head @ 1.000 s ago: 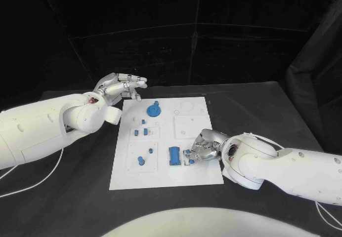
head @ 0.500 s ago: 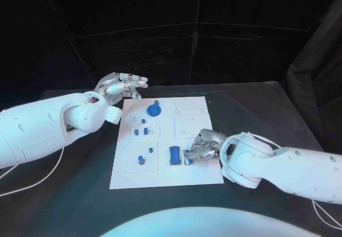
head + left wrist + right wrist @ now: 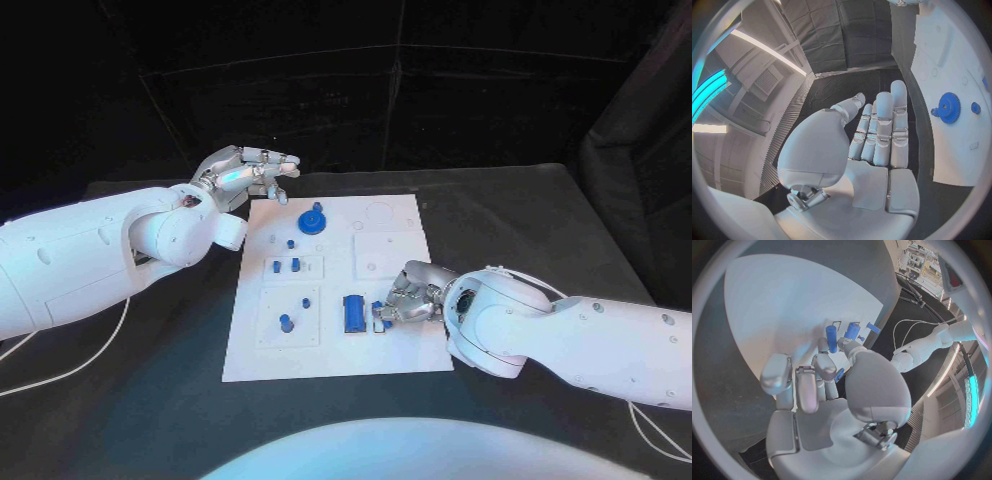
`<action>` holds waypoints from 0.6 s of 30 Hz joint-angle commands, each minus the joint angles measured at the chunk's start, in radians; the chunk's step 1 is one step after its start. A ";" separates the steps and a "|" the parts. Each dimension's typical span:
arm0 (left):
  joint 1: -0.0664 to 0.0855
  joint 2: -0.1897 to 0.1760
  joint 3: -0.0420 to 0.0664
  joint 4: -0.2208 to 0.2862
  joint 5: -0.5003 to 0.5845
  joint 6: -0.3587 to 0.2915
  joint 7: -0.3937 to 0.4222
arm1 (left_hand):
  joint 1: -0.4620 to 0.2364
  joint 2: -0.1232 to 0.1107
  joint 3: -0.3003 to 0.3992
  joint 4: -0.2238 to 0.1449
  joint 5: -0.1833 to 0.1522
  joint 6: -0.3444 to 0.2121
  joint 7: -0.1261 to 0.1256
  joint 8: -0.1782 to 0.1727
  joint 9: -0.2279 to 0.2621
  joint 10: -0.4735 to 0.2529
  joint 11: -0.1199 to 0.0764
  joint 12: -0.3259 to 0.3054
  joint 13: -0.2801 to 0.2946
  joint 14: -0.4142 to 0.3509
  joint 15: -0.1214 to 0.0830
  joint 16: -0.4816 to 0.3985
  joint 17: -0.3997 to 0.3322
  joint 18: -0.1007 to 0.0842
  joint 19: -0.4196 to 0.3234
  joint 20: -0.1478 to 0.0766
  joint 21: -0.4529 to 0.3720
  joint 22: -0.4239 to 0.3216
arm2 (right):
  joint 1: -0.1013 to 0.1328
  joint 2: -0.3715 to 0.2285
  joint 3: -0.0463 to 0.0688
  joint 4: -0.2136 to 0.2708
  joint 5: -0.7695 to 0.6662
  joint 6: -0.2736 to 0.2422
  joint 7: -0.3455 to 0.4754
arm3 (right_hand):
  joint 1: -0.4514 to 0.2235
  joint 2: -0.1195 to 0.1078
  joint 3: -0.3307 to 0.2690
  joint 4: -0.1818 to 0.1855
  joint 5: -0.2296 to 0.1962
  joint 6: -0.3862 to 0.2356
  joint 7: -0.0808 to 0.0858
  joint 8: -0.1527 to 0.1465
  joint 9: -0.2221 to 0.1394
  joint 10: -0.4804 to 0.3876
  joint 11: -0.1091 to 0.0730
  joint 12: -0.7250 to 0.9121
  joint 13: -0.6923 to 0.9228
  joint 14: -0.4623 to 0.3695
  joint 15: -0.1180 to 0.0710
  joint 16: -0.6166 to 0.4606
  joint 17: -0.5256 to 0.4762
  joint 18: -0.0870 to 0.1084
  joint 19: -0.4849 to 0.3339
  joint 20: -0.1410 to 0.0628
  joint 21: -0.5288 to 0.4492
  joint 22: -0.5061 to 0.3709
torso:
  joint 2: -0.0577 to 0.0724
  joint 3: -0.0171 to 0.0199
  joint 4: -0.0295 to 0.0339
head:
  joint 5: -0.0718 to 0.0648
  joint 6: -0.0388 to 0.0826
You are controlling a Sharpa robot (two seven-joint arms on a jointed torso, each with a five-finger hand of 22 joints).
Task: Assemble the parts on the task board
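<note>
Left hand (image 3: pixel 248 170) sits off the far left corner of the task board (image 3: pixel 335 355), above the black table (image 3: pixel 534 220), holding nothing; the left wrist view shows its fingers (image 3: pixel 882 125) held straight and close side by side with the thumb a little apart, palm bare. White task board lies in the middle of the table, long side running away from the robot. On its far part a blue gear (image 3: pixel 312 221) with a small knob on top, just beside the left hand's side of the board; the same gear (image 3: pixel 949 107) shows in the left wrist view with a small blue round piece (image 3: pixel 976 107) near it. Closer in, a small blue dot (image 3: pixel 290 243), then a pair of short blue pegs (image 3: pixel 286 266) side by side in a square recess. Nearer still on the left half, a tiny blue piece (image 3: pixel 306 302) and a blue peg (image 3: pixel 286 323) inside another square recess. Middle of the near half: a long blue block (image 3: pixel 353 313), upright along the board's length. Right hand (image 3: pixel 408 302) hovers well above the board just right of that block, fingers curled down onto a small blue part (image 3: pixel 379 311) at its fingertips; contact looks like a pinch but cannot tell for sure. The right wrist view shows the fingers bent in close over blue pieces (image 3: pixel 839 336) on the white board.
</note>
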 commanded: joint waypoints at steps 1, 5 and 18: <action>0.001 0.000 0.001 0.002 -0.005 0.013 0.000 | -0.011 0.003 -0.003 0.002 0.001 -0.008 -0.002 0.007 -0.002 -0.005 -0.001 0.006 -0.001 -0.008 0.001 0.004 -0.001 0.014 -0.001 0.005 -0.006 -0.001 | 0.001 0.002 0.000 0.000 -0.002 0.027 -0.003 | -0.018 -0.002 -0.025 0.005 -0.008 0.006 0.003 0.006 0.004 0.006 -0.001 0.006 0.002 0.067 -0.006 0.004 0.077 -0.019 0.007 0.000 0.004 0.002 | 0.000 0.0002 -0.0003 | 0.001 0.000; 0.001 0.000 0.001 0.002 -0.005 0.014 0.000 | -0.011 0.003 -0.003 0.002 0.001 -0.008 -0.002 0.007 -0.002 -0.005 -0.001 0.006 -0.001 -0.008 0.001 0.004 -0.001 0.014 -0.001 0.005 -0.006 -0.001 | 0.001 0.003 0.000 0.000 0.002 0.039 0.003 | -0.025 -0.003 -0.049 0.009 -0.012 0.006 0.002 0.006 0.009 0.007 -0.001 0.007 0.006 0.068 -0.006 0.005 0.079 -0.019 0.007 0.000 0.005 0.004 | 0.000 0.0002 -0.0009 | 0.000 -0.001; 0.001 -0.001 0.001 0.002 -0.005 0.015 -0.003 | -0.012 0.002 -0.003 0.003 0.001 -0.009 -0.001 0.007 -0.002 -0.006 -0.001 0.006 -0.002 -0.009 0.002 0.005 -0.002 0.014 -0.002 0.005 -0.006 -0.002 | 0.001 0.000 0.000 0.005 0.011 0.036 0.014 | -0.049 0.025 -0.127 0.042 -0.018 0.014 -0.004 0.008 0.023 0.012 -0.005 0.012 0.017 0.069 -0.009 0.008 0.084 -0.020 0.010 -0.003 0.007 0.011 | 0.000 0.0003 -0.0004 | -0.001 -0.001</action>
